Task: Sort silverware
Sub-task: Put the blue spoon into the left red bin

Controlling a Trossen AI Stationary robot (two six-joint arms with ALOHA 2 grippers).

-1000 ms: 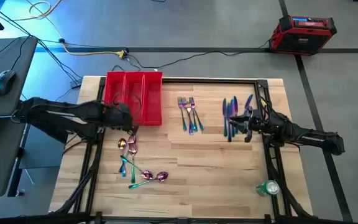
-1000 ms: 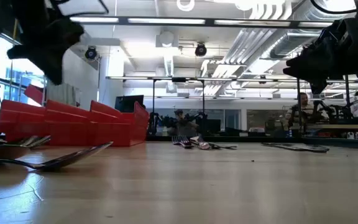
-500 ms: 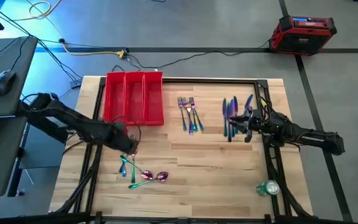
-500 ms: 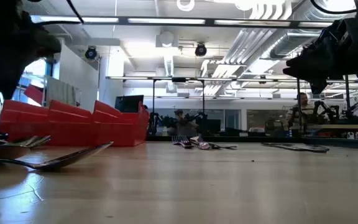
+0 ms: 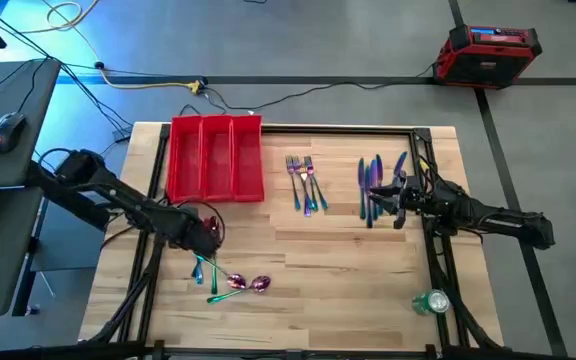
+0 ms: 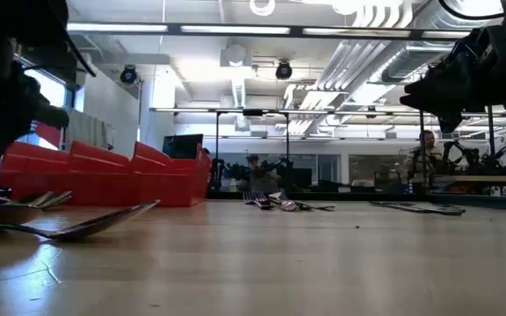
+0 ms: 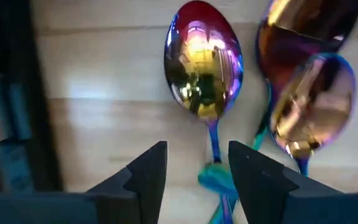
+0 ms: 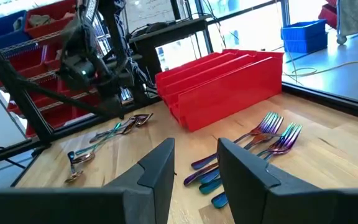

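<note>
Left gripper (image 7: 194,171) low, jaws parted.

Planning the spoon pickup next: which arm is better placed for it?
Left. The left gripper hangs open right over the spoons, one spoon handle between its fingers; the right gripper waits by the knives.

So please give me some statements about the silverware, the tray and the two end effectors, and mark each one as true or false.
1. The red tray holds several forks. False: its compartments look empty.
2. The left end effector is open above a spoon. True.
3. The forks lie between the tray and the knives. True.
4. The right end effector is gripping a fork. False: it is open, beside the knives.
5. The spoons lie on the right side of the table. False: on the left.
</note>
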